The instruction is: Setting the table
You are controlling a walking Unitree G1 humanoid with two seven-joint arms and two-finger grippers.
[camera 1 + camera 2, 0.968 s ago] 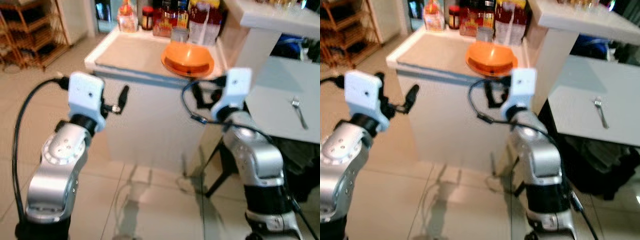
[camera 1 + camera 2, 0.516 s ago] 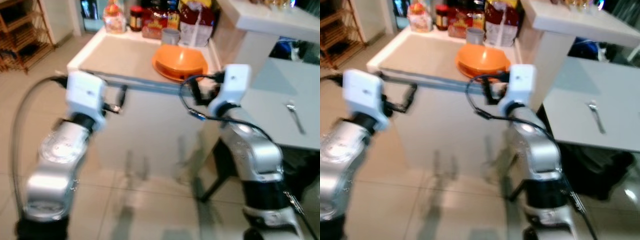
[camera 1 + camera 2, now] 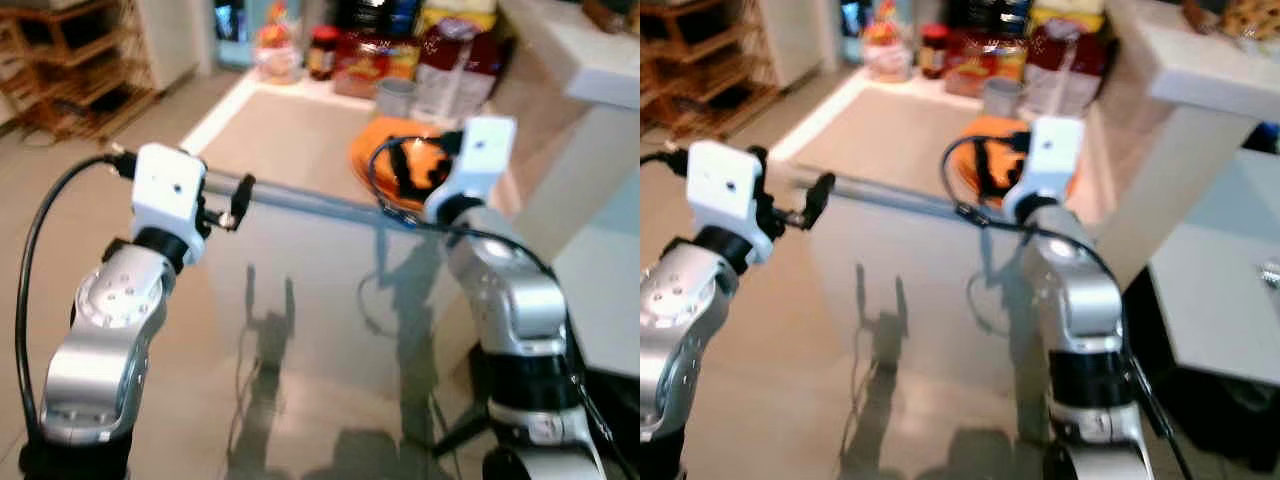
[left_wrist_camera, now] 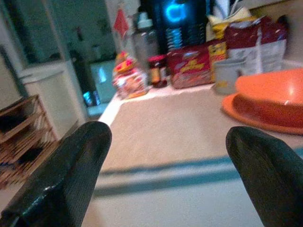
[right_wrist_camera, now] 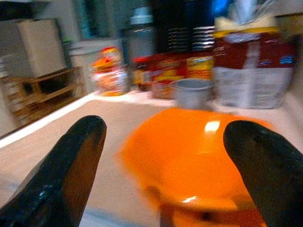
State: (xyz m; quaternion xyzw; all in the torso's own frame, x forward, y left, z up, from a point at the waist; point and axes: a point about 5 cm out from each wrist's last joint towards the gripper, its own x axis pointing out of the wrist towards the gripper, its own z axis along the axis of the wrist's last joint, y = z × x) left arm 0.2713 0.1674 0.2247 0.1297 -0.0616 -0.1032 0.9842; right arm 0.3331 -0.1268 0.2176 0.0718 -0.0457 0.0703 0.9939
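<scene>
Closer now than a moment ago, the white surface [image 3: 300, 150] sits right under my raised arms. My left hand [image 4: 165, 165] hovers at the near edge of the surface, its two black fingers [image 4: 66, 175] spread wide with nothing between them. My right hand [image 5: 163, 161] is just as wide open and empty, held low at the near rim of the orange bowl [image 5: 189, 151], not touching it as far as I can tell. That bowl rests on an orange plate [image 4: 246, 116] toward the right side of the surface. Beyond it stands a grey cup [image 5: 191, 92]. Along the far edge are red snack bags [image 4: 194, 66], a red-lidded jar [image 4: 157, 71] and a colourful packet [image 4: 128, 78]. Off to my left, a wooden rack [image 3: 80, 60] stands on the floor.
</scene>
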